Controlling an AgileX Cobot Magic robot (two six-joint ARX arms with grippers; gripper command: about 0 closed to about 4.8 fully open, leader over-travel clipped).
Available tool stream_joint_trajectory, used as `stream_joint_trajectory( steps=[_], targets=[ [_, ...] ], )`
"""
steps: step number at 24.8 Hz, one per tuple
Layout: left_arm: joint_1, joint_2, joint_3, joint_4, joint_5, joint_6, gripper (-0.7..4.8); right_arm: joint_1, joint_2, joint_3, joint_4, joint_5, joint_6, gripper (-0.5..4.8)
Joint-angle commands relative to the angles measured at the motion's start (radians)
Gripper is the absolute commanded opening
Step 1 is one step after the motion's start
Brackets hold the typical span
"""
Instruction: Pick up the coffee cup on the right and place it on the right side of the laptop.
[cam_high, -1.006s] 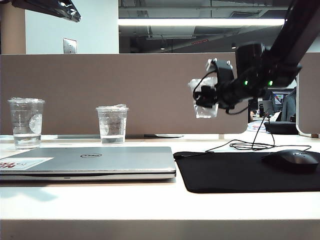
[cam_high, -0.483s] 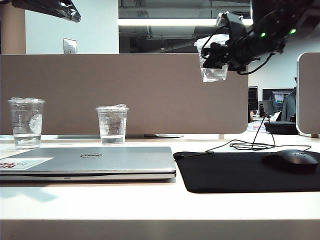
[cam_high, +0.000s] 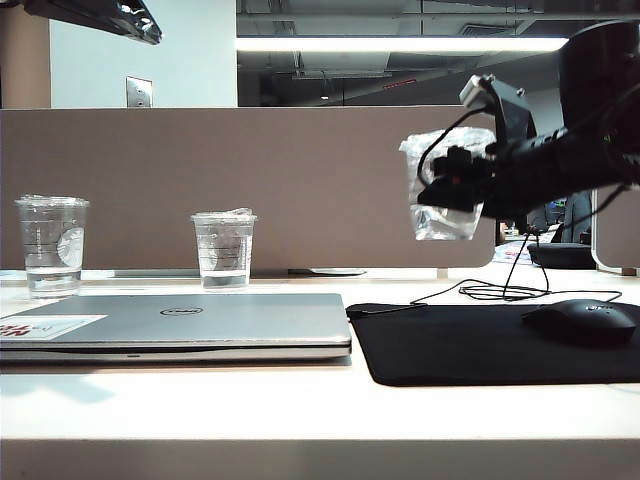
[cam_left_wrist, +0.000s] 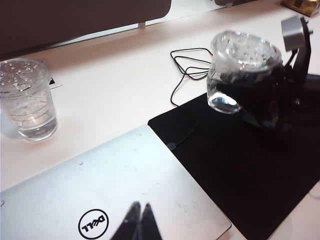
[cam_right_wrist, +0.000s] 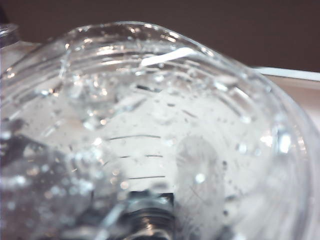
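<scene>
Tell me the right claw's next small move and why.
Probably lower straight down: the right claw holds the clear plastic coffee cup in the air above the black mouse pad, just right of the flat silver-grey Dell laptop.

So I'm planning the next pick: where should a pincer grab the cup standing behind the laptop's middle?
Grip the cup mid-wall, coming in level from the side: it stands upright, its top is crinkled film, and its sides are clear of the laptop.
</scene>
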Motion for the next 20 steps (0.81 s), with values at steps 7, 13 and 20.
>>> stream_joint_trajectory(
  steps=[7,13,20],
  targets=[
    [0.002,-0.003,0.005,0.012,0.005,0.001,-0.05,0.038,0.060,-0.101,0.171,-0.004,-0.004,2.03],
    [0.002,-0.003,0.005,0.010,0.005,0.001,-0.05,0.066,0.119,-0.137,0.201,-0.006,-0.004,2.04],
    [0.002,-0.003,0.005,0.006,0.005,0.001,-0.05,0.079,0.179,-0.140,0.236,-0.002,-0.004,2.15]
  ],
)
